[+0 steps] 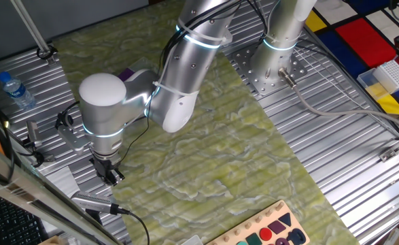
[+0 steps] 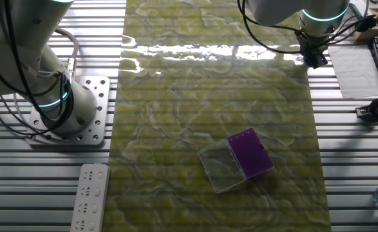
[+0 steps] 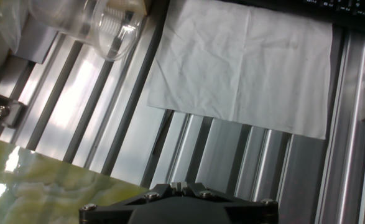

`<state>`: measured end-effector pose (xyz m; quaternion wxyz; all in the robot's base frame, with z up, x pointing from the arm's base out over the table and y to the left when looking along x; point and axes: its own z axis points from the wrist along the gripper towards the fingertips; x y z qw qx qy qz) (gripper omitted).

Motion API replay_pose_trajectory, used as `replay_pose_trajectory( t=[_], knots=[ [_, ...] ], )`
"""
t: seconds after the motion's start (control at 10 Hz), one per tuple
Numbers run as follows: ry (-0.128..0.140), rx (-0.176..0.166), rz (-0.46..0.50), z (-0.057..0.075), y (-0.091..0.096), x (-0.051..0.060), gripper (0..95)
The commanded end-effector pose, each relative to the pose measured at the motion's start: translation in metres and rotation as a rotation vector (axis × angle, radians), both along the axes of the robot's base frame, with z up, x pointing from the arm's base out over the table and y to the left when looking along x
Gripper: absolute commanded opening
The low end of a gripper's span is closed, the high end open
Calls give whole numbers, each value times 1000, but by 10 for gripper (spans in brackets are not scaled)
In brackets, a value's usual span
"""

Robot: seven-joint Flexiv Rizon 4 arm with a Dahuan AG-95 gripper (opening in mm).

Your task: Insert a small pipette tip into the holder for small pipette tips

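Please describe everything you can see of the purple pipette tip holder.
The holder for small pipette tips is a small, flat, purple rectangular box whose top carries a fine grid of holes. A clear plastic cover piece lies open beside it, touching one edge. Both rest flat, turned at an angle, on the green patterned mat. Nothing else touches them; the gripper is far away.

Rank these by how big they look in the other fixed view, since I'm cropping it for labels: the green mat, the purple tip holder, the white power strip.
1. Green mat, by far the largest.
2. White power strip, even though it is cut off by the frame edge.
3. Purple tip holder.
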<state>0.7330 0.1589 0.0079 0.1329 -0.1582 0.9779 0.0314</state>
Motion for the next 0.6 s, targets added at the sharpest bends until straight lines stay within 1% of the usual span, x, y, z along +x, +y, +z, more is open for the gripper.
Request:
replay_pose_trajectory(
  t=[0.1, 0.2, 0.3, 0.5, 0.6],
  knots=[
    [2, 0, 0, -1, 0, 0, 0],
    [2, -1, 0, -1, 0, -1, 0],
    [8, -2, -3, -1, 0, -3, 0],
    [30, -3, -10, 5, 0, -3, 0],
    [32, -2, -11, 4, 0, -5, 0]
  ],
)
